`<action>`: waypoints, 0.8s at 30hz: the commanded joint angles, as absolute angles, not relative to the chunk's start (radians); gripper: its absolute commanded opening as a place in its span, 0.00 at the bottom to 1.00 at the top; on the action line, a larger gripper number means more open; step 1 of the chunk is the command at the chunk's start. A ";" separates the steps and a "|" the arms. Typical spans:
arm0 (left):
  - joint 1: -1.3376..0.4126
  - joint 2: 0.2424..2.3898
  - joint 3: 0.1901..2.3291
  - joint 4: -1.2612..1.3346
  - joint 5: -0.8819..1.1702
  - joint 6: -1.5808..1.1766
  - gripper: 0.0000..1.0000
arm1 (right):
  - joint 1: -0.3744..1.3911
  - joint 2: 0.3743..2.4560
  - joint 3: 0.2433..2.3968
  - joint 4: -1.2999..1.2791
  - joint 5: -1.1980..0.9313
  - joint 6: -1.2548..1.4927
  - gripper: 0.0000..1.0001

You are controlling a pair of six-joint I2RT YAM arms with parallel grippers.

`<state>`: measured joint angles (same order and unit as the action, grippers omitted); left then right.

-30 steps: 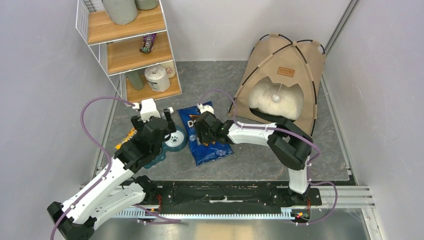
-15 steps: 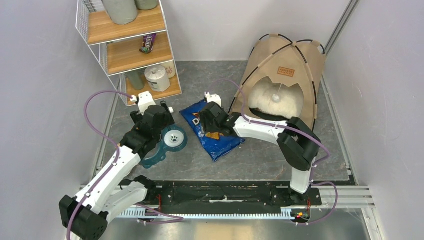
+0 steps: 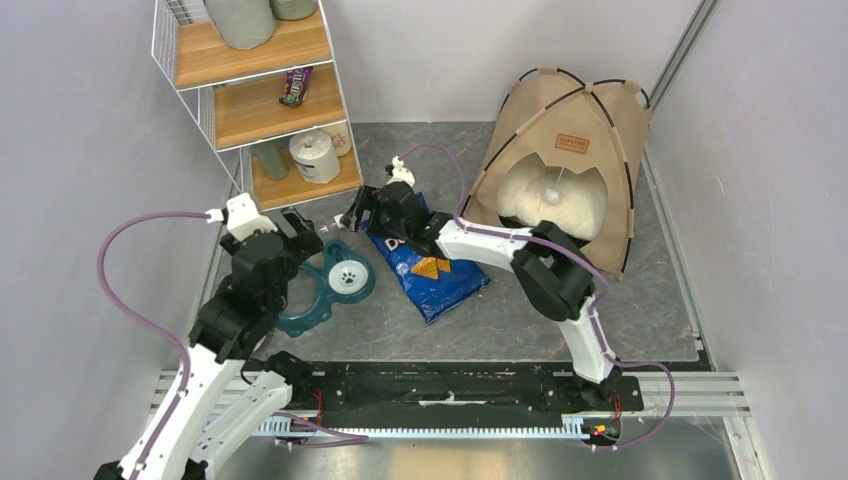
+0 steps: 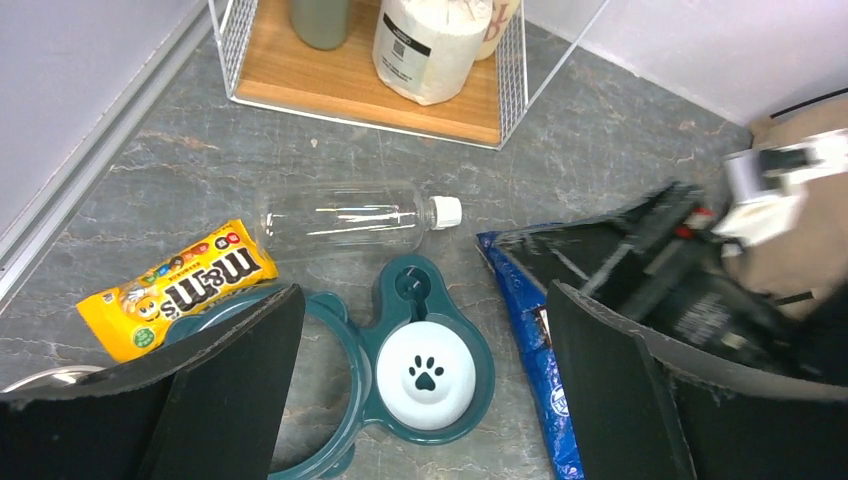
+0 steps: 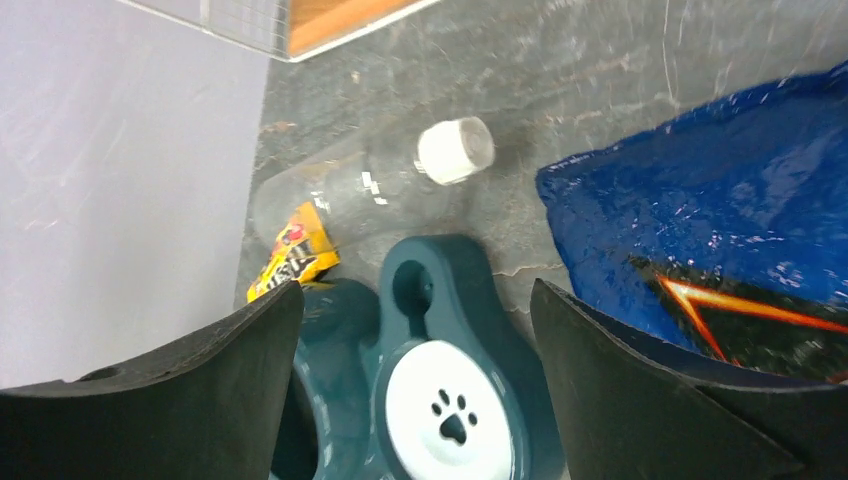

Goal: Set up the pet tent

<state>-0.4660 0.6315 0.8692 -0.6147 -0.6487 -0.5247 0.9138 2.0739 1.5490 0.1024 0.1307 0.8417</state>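
Observation:
The pet tent (image 3: 572, 120) stands upright at the back right, tan with black poles and a brown patch label. A fluffy white cushion (image 3: 580, 205) lies inside its opening, and the white pom-pom (image 3: 551, 196) hangs in front of it. My left gripper (image 3: 303, 232) is open and empty, over the teal pet feeder (image 4: 425, 340) at the left. My right gripper (image 3: 356, 217) is open and empty, reaching left over the feeder's far end (image 5: 440, 330), well away from the tent.
A clear plastic bottle (image 4: 340, 215) lies between the feeder and the wire shelf unit (image 3: 260, 100). A yellow M&M's bag (image 4: 180, 285) lies left of the feeder. A blue chips bag (image 3: 430, 270) lies under the right arm. Walls close in on both sides.
My right gripper moved off the chips bag, away and left towards the bottle. My left arm rose a little, staying over the feeder. The chips bag shifted a little to the right.

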 commanded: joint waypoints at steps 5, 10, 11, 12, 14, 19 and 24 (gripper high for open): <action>-0.461 0.490 0.893 -0.674 -0.629 -0.453 0.96 | 0.894 2.292 1.658 0.302 0.072 1.166 0.92; -0.460 0.466 0.895 -0.696 -0.622 -0.444 0.96 | 0.895 2.393 1.638 0.482 0.118 1.362 0.86; -0.461 0.464 0.896 -0.699 -0.626 -0.440 0.96 | 0.894 2.416 1.647 0.497 0.119 1.401 0.85; -0.460 0.462 0.897 -0.700 -0.629 -0.435 0.96 | 0.894 2.435 1.656 0.511 0.116 1.425 0.83; -0.460 0.463 0.903 -0.705 -0.641 -0.426 0.96 | 0.894 2.470 1.688 0.516 0.100 1.457 0.81; -0.461 0.462 0.911 -0.705 -0.664 -0.406 0.96 | 0.896 2.519 1.720 0.518 0.118 1.499 0.79; -0.460 0.472 0.911 -0.706 -0.661 -0.399 0.96 | 0.896 2.563 1.744 0.552 0.135 1.530 0.69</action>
